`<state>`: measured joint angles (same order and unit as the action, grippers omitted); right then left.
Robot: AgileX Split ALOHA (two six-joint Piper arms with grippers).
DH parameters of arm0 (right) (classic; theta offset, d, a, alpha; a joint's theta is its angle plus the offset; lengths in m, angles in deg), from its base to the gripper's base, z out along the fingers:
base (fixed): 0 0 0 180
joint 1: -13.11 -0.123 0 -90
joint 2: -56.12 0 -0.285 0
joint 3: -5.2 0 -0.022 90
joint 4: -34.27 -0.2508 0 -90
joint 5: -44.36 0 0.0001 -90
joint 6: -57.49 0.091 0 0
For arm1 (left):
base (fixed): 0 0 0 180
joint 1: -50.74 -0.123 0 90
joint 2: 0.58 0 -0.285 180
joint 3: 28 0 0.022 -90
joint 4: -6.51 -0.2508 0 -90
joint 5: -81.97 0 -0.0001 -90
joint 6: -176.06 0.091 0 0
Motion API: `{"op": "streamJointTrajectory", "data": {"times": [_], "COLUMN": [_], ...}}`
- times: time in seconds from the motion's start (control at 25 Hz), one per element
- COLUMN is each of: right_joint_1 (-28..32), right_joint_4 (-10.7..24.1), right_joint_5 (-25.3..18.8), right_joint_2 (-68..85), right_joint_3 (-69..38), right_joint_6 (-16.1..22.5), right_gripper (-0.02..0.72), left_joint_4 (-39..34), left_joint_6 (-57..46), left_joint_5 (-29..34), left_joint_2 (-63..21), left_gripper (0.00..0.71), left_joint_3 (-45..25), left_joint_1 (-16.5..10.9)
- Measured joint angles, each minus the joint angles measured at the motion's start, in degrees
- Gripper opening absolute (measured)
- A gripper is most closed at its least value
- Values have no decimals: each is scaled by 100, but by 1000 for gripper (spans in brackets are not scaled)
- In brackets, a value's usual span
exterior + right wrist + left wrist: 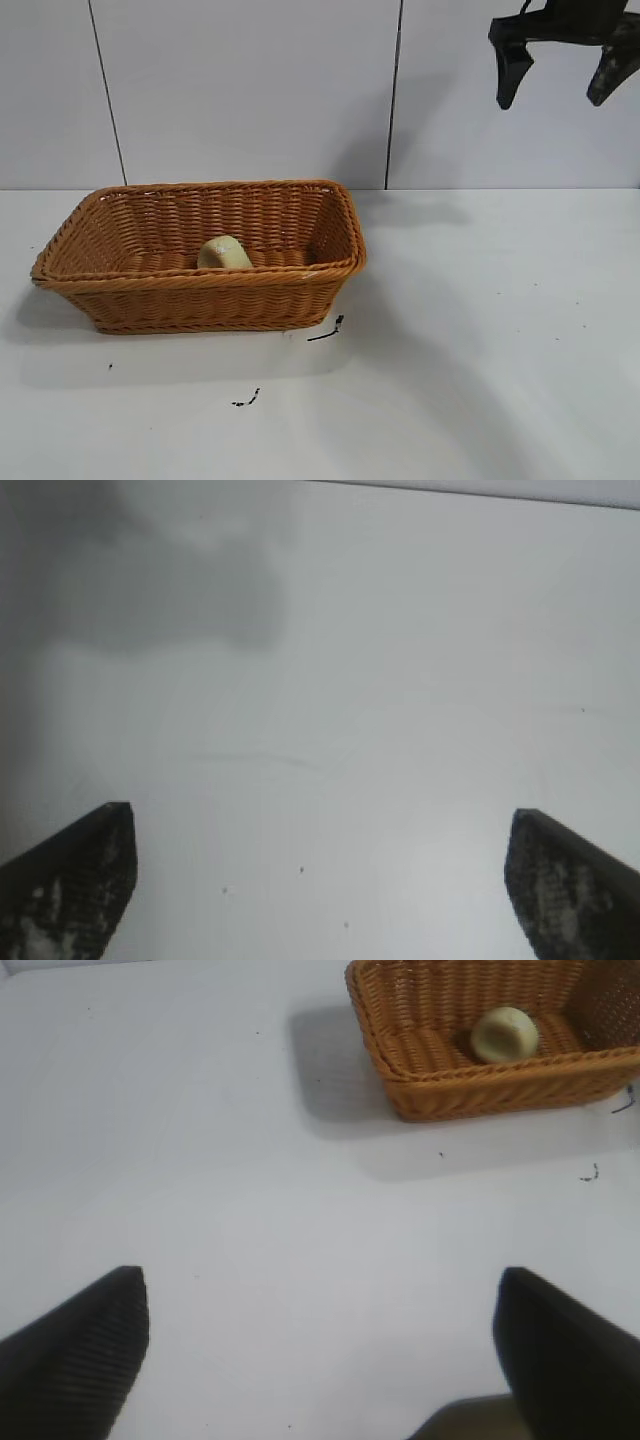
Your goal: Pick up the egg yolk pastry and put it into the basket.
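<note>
The egg yolk pastry (224, 253), a small pale yellowish dome, lies inside the orange-brown wicker basket (150, 280) at the left of the table. Both also show in the left wrist view, the pastry (504, 1034) inside the basket (480, 1090). My right gripper (560, 70) is open and empty, high above the table at the upper right, far from the basket; its wrist view shows its fingers spread wide over bare table (320, 880). My left gripper (320, 1350) is open and empty, well away from the basket, and does not show in the exterior view.
The white table (480, 350) carries small black marks (327, 330) next to the basket's front right corner and another (247, 399) nearer the front. A white panelled wall (250, 90) stands behind.
</note>
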<state>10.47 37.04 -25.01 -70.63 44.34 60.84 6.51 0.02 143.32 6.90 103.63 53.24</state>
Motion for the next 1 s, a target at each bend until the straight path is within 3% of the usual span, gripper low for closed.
{"op": "streamJointTrajectory", "data": {"times": [0.76, 1.0], "right_joint_1": [0, 0], "right_joint_4": [6, -178], "right_joint_5": [-14, 374], "right_joint_2": [6902, 9075], "right_joint_3": [-6186, -7519], "right_joint_6": [-32, -87], "right_gripper": [693, 693], "left_joint_4": [0, 0], "left_joint_6": [0, 0], "left_joint_5": [0, 0], "left_joint_2": [0, 0], "left_gripper": [696, 696], "left_joint_3": [0, 0], "left_joint_1": [0, 0]}}
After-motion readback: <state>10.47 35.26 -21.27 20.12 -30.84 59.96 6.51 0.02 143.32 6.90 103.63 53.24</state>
